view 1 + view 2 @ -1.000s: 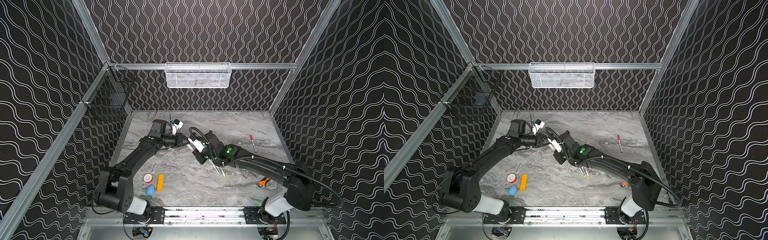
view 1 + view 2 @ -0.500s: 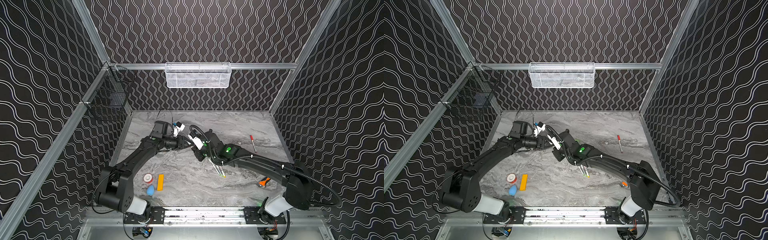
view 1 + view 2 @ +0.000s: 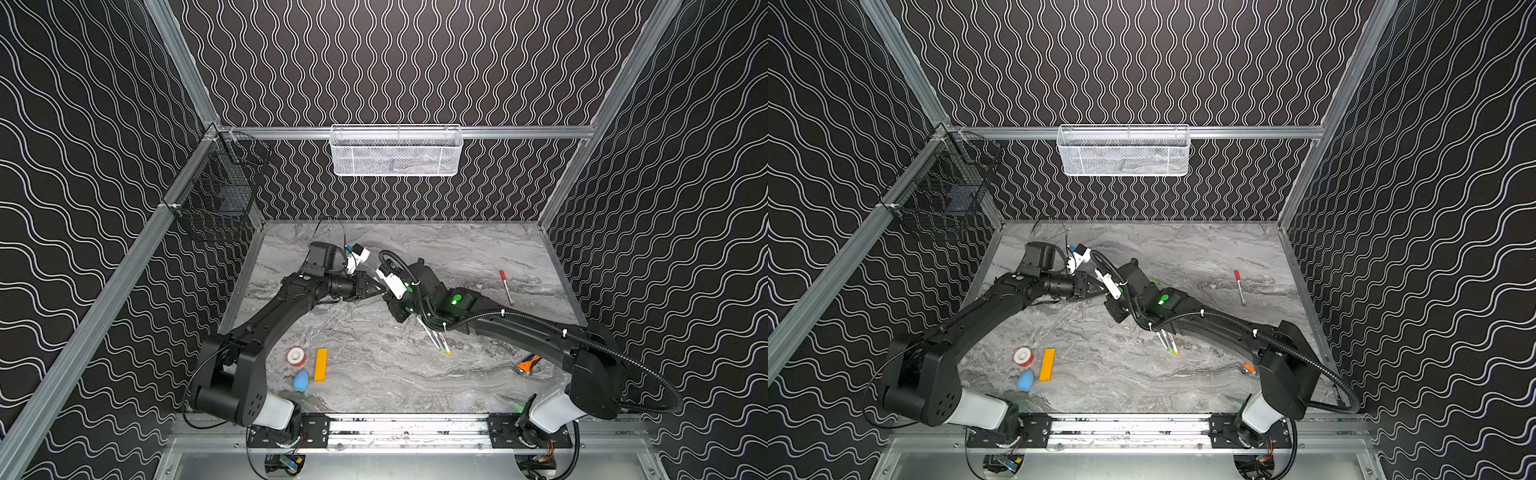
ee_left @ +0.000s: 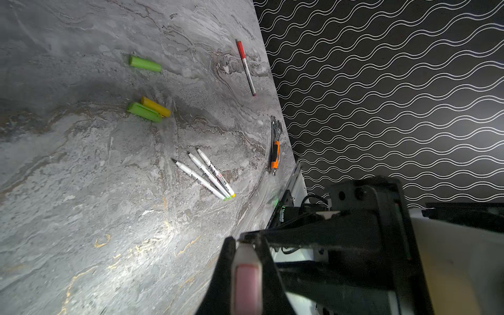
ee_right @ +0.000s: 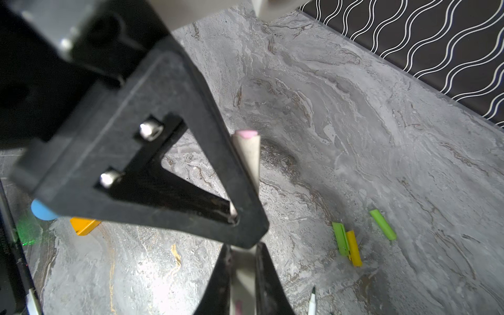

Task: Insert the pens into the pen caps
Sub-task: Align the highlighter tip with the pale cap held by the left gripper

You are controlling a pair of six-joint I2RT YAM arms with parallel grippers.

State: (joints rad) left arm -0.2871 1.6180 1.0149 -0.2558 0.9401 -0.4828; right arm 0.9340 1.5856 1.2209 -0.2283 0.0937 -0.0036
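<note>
Clamping pale pen (image 4: 246,275): L end effector (image 4: 244,241) & R end effector (image 5: 242,248).

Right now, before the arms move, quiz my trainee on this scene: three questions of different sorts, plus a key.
1. How many uncapped pens lie side by side?
2. True or false: the yellow cap touches a green cap.
3. The left tool is: A open; B shut on a pen; C shut on a cap.
Key: 1 three; 2 true; 3 B.
</note>
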